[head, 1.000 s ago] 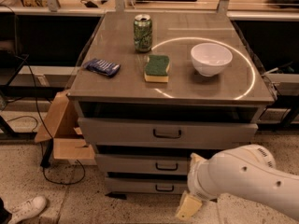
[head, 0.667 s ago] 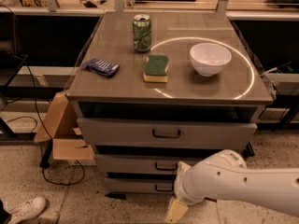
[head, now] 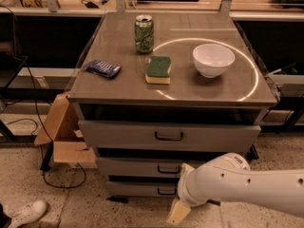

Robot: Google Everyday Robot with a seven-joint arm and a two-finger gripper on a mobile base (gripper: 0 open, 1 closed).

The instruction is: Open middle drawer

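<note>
The middle drawer [head: 133, 166] is a grey front of medium height, between the tall top drawer [head: 118, 134] and the slim bottom drawer [head: 133, 189]. It is shut, and its small dark loop handle [head: 168, 169] shows at its centre. My gripper [head: 182, 190] is at the end of the white arm [head: 247, 184], low in front of the cabinet, just right of the middle and bottom handles. Its cream fingers are spread apart and hold nothing: one fingertip [head: 186, 167] is beside the middle handle, the other [head: 177, 213] is near the floor.
On the cabinet top [head: 118, 87] stand a green can [head: 144, 33], a green sponge [head: 158, 69], a white bowl [head: 213, 59] and a blue packet [head: 102, 68]. A cardboard box [head: 61, 137] and cables lie on the floor at the left. A shoe [head: 23, 213] is at bottom left.
My arm has moved left across the front of the cabinet, bringing the gripper closer to the drawer handles. The drawers have not moved.
</note>
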